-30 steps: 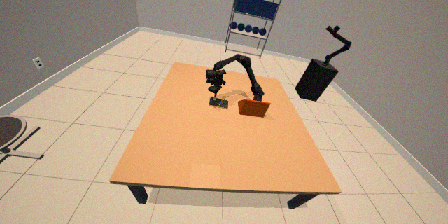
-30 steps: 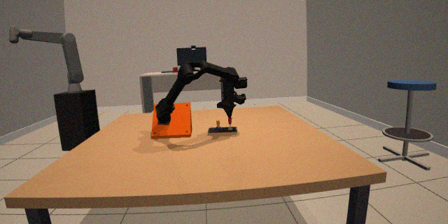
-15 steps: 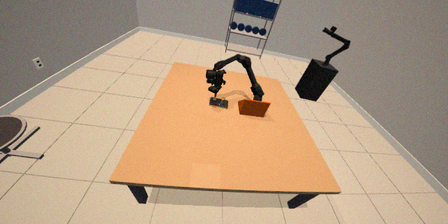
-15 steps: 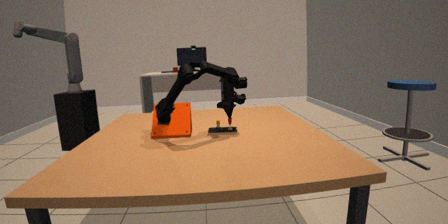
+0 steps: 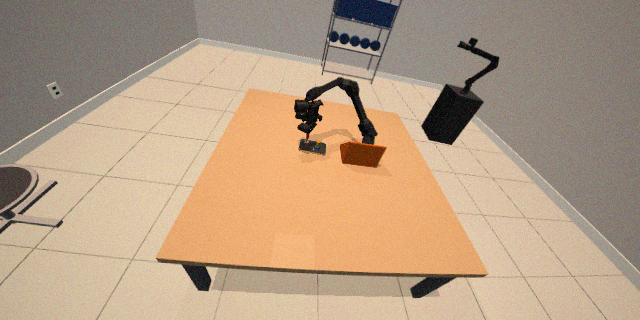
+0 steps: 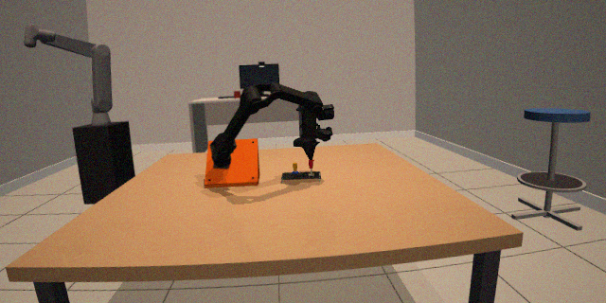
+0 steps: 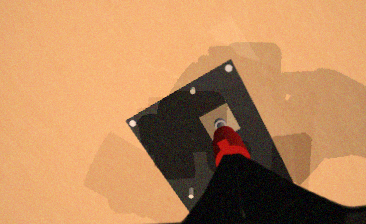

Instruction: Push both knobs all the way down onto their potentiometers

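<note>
The circuit board (image 5: 303, 149) (image 6: 288, 177) (image 7: 249, 115) stands on the table. The red knob (image 6: 311, 165) (image 7: 228, 140) is on the shaft of the beige potentiometer (image 7: 209, 118), and a short length of grey shaft shows below it. My gripper (image 5: 307, 133) (image 6: 311, 158) (image 7: 231, 162) is shut and empty, its tips at the top of the red knob and seeming to touch it. The yellow knob (image 5: 318, 143) (image 6: 294, 166) stands upright above the blue potentiometer (image 5: 317, 148); its gap is too small to judge. My fingers hide that part in the wrist view.
An orange slanted panel (image 5: 364, 155) (image 6: 243, 163) stands on the table (image 5: 300, 210) (image 6: 284, 227) beside the board, close to the arm's base. A black pedestal (image 5: 452, 115) with another arm stands off the table. A stool (image 6: 557, 115) stands on the floor.
</note>
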Controlling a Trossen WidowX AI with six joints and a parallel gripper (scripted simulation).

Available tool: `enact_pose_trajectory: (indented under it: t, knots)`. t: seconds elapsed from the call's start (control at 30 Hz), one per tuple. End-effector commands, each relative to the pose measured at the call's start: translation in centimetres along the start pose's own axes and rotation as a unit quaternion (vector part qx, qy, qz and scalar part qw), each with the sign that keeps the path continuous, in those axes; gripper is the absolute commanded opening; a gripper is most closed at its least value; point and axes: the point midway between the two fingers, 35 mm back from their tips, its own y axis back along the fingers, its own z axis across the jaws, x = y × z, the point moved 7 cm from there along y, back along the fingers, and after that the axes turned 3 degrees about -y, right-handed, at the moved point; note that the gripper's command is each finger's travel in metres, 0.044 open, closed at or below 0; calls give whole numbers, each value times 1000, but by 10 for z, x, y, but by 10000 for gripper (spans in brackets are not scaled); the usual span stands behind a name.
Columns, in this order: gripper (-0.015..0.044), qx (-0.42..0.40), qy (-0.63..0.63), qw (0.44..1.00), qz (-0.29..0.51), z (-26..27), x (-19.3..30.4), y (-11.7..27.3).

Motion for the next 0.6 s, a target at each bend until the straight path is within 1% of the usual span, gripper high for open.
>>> enact_pose_trajectory:
  t: [0.0,0.57]
  knots:
    - [0,2,-2,1000,1,-1,-1,-5]
    - [0,3,-2,1000,1,-1,-1,-13]
